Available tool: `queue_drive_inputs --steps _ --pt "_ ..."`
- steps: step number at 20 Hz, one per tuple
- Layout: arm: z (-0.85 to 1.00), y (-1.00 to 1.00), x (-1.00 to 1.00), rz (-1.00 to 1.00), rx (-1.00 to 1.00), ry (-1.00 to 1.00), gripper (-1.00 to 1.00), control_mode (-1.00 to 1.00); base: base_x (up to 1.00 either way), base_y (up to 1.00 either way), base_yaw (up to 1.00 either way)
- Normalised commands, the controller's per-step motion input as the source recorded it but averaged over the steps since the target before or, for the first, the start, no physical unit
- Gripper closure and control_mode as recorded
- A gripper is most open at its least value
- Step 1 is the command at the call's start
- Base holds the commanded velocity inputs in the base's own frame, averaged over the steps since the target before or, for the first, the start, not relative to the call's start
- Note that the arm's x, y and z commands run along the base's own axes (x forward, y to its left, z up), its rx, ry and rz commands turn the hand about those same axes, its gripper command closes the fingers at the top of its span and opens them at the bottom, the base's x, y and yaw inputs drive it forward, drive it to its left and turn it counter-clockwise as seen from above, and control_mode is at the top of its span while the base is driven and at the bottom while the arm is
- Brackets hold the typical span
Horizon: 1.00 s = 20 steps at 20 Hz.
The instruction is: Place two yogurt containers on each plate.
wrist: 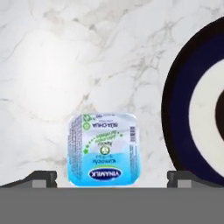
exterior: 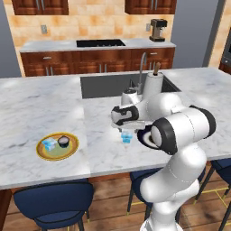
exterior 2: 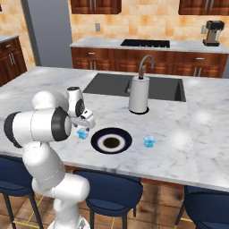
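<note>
Hovering low over the marble island counter (exterior: 40,108), the gripper (wrist: 111,177) points down at a pale-blue yogurt tub (wrist: 104,148) whose printed foil lid fills the space between the two dark fingertips (wrist: 41,178); the jaws stand wide, released, one tip on each side of the tub and neither touching it. In the left base view this tub (exterior: 127,137) sits on the counter just beside the black plate (exterior: 145,135), which is largely hidden there behind the arm's elbow. The right base view shows the same tub (exterior 2: 82,133) just left of that black plate (exterior 2: 111,140), with its white ring and brown centre, and it is apart from the rim. Another pale-blue tub (exterior 2: 149,142) rests on the counter to the plate's right, near but not touching it. Farther along the island, the golden-yellow plate (exterior: 57,146) carries two containers: a third pale-blue tub (exterior: 49,144) and the dark round cup (exterior: 63,141) with a pale top, side by side. A tall white cylinder (exterior 2: 138,93) holding a brown stick stands beside the sink (exterior 2: 107,85), behind the black plate.
</note>
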Motion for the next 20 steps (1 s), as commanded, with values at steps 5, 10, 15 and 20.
queue_drive_inputs --steps 5,10,15,20 --pt "-0.40 0.00 0.10 0.00 0.00 0.04 -1.00 -1.00 0.00 0.00 0.00" --pt "-0.29 0.00 0.00 0.00 -0.03 0.07 -1.00 -1.00 0.00 0.00 0.00" --pt "-0.05 0.00 0.00 0.00 -0.01 0.00 -1.00 -1.00 0.00 0.00 0.00" --pt "-0.14 0.00 0.00 0.00 0.02 0.00 -1.00 -1.00 0.00 0.00 0.00"
